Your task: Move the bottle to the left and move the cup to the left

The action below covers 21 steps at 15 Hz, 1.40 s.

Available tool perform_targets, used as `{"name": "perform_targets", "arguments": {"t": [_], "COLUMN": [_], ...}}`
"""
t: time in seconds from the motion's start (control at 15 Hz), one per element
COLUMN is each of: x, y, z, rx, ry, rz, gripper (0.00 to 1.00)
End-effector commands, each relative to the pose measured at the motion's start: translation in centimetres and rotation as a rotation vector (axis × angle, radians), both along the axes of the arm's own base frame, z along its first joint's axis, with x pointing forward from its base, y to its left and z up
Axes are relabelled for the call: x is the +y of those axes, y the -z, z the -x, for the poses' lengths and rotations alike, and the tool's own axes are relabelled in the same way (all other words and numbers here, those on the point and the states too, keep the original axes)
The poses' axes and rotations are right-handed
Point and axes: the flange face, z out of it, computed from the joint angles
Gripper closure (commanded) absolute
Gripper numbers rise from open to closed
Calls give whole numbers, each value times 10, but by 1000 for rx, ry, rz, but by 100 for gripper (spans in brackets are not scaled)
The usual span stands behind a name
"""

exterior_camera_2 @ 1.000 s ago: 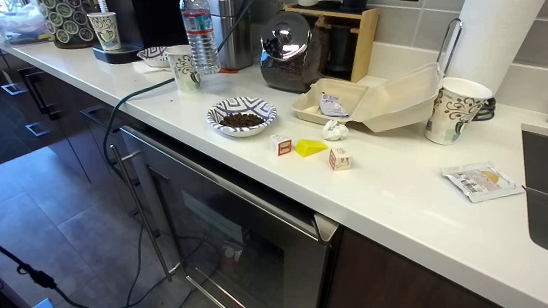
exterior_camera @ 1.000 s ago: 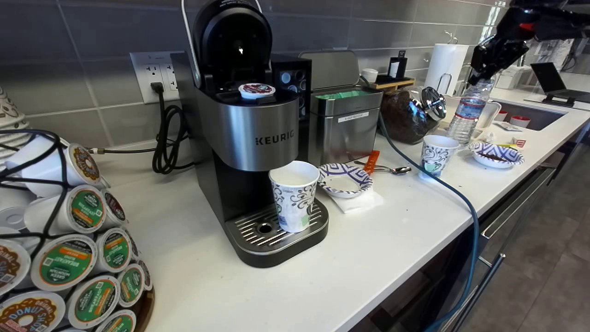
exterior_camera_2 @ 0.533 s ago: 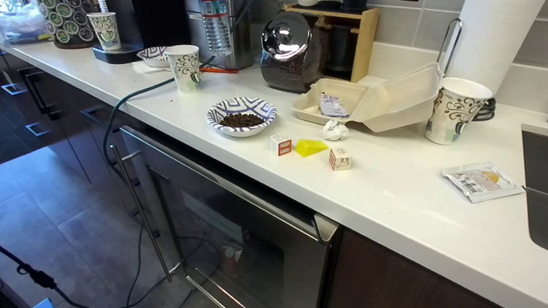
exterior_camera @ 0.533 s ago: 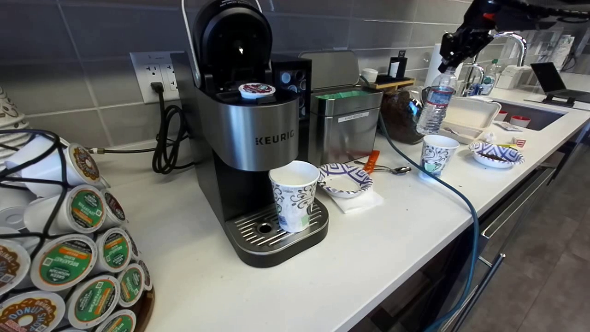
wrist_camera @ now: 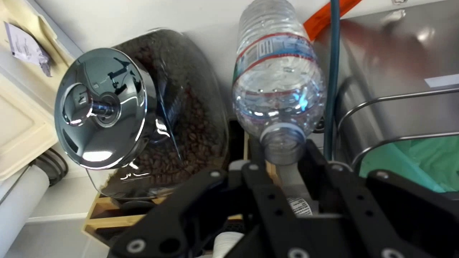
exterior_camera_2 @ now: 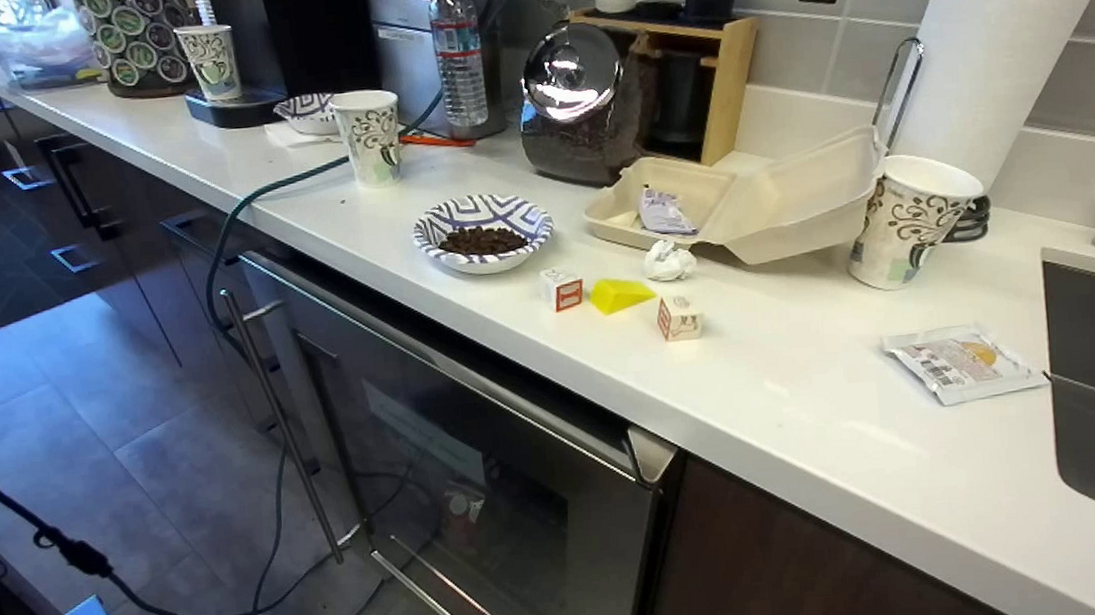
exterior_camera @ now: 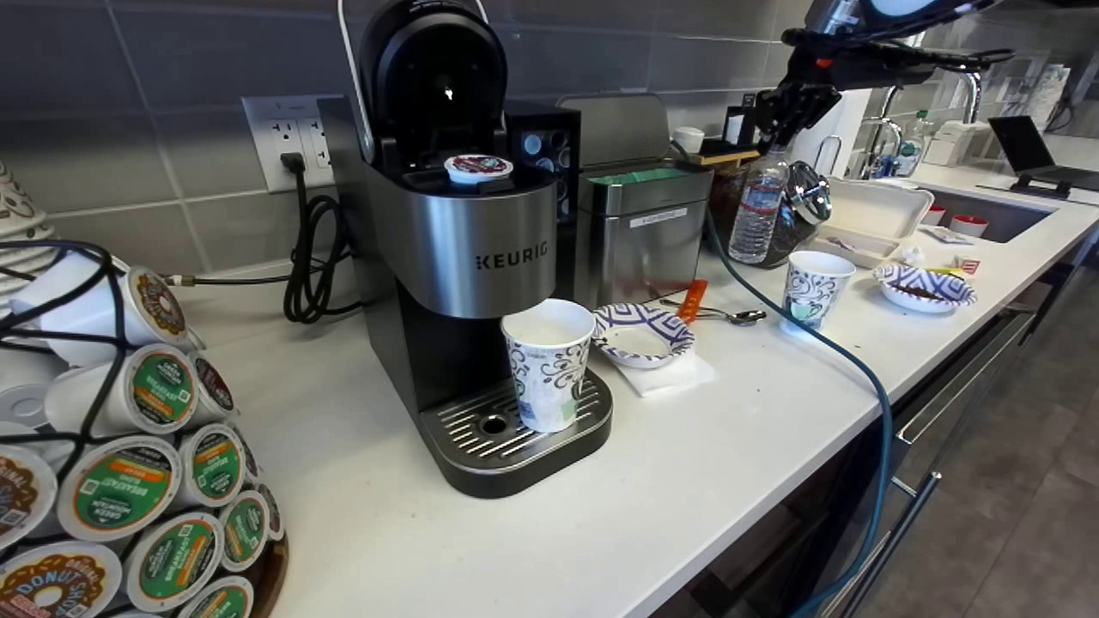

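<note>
Near bin (exterior_camera: 646, 249), bottle (exterior_camera: 759, 210) upright, neck-up.

Wrist view: bottle (wrist_camera: 274, 75) at upper centre of frame, neck between jaws of pincer (wrist_camera: 283, 149); jar (wrist_camera: 193, 104) left of bottle, bin (wrist_camera: 391, 61) right. Exterior view: cup (exterior_camera_2: 371, 142) on desk (exterior_camera_2: 794, 364) at upper left, left of bottle; bowl (exterior_camera_2: 531, 219) lower in frame, right of cup, beans (exterior_camera_2: 483, 240) inside. Exterior view: coffee maker (exterior_camera: 481, 249) left of centre, second cup (exterior_camera: 549, 378) on its drip tray (exterior_camera: 464, 439), pods (exterior_camera: 120, 482) at lower left.
</note>
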Motion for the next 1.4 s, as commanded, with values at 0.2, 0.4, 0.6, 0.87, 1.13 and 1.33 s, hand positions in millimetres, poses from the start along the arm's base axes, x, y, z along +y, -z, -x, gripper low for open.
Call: {"name": "perform_targets", "arguments": {"t": [0.2, 0.4, 0.6, 0.87, 1.13, 1.33], "x": [-6, -9, -15, -23, -26, -26], "y": [5, 13, 26, 41, 48, 41], "z": [-45, -57, -65, -70, -74, -73], "rx": [15, -12, -15, -2, -5, -9], "ry": [29, 30, 38, 46, 56, 58], "rz": [15, 1, -6, -23, -44, -46], "gripper": [93, 93, 93, 93, 51, 31]}}
